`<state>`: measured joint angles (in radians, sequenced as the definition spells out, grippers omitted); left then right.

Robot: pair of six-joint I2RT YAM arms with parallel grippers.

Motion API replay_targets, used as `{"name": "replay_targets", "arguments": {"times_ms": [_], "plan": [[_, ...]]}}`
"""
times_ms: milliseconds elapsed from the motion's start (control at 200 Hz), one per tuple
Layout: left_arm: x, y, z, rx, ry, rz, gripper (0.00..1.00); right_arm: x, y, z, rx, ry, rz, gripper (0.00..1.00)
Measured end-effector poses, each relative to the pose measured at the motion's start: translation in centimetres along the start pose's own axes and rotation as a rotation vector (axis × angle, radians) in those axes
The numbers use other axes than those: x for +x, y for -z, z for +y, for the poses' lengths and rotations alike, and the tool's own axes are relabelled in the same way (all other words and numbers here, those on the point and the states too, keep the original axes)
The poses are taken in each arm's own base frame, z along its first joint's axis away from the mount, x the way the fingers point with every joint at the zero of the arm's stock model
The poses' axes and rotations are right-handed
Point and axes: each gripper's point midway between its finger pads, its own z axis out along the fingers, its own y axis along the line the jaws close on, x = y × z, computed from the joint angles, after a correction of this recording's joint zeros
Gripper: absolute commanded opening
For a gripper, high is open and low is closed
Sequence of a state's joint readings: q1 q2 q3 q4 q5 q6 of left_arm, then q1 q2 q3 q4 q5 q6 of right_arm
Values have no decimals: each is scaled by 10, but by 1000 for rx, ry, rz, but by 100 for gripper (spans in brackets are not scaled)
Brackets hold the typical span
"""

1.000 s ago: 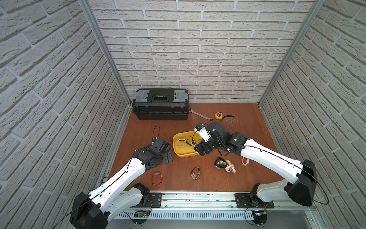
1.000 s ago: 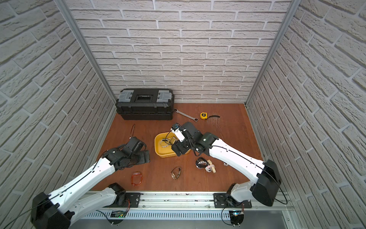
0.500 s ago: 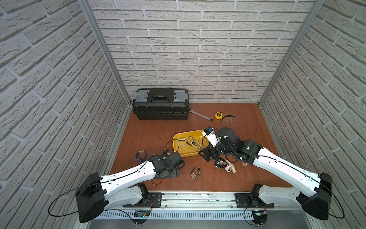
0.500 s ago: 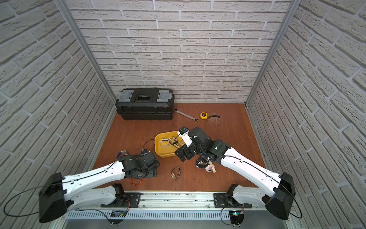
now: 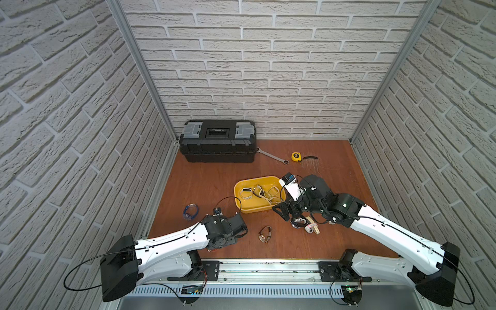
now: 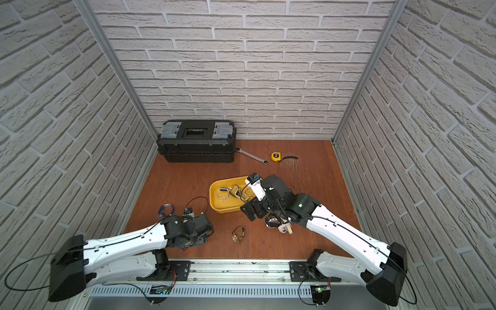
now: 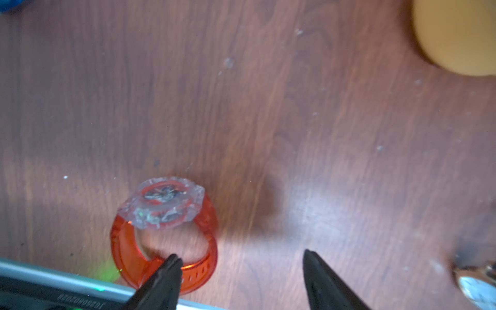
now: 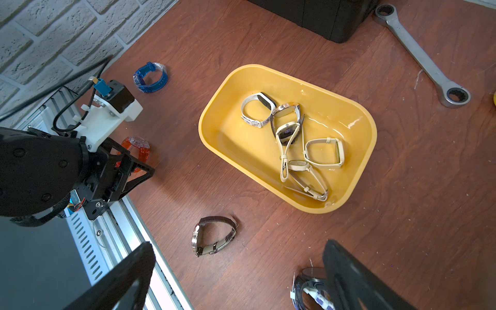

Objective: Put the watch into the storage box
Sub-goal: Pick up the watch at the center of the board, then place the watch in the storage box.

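in both top views the left arm (image 5: 171, 241) and right arm (image 5: 389, 230) are white shells between black joints, each ending in a boxy black block at a lower corner of the frame; thin black cables loop off them. in the right wrist view, at left, a white mount (image 8: 112, 118) with a blue plug (image 8: 102, 87) tops a black, screw-studded housing. the left gripper (image 7: 240, 255) has black tapered fingers (image 7: 161, 281).

Only one line of print shows: pale capital letters, upside down, on the dark rail (image 7: 80, 304) at the edge of the worktop (image 7: 295, 107) in the left wrist view. It is too blurred to spell out. Nothing else is readable.
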<state>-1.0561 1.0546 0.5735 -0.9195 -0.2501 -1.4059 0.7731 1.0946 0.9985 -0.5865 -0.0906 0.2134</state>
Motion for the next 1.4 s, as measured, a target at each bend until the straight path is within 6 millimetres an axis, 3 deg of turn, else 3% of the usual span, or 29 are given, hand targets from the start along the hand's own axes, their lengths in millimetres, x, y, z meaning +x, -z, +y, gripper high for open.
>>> {"name": "replay_targets", "arguments": {"times_ms": [190,385,605,740,940,1100,1240,1400], "plan": [[1,-13,0,-39,-10,16,43,5,0,1,-11,-14,7,99],[1,-27,5,-93,-25,43,34,13,4,2,-27,-16,7,100],[1,-28,5,-93,-63,53,0,10,14,3,-31,-14,-24,100],[-6,-17,-5,-83,-96,50,0,10,15,-2,-4,-21,-28,100],[-43,30,-46,0,-157,-30,0,12,16,-21,46,-87,-30,100],[-88,61,-68,52,-187,-79,0,11,24,-29,64,-110,-48,100],[-134,67,-92,54,-229,-94,0,10,28,-32,70,-118,-60,100],[-173,48,-129,68,-301,-72,0,12,29,-37,83,-131,-52,100]]}}
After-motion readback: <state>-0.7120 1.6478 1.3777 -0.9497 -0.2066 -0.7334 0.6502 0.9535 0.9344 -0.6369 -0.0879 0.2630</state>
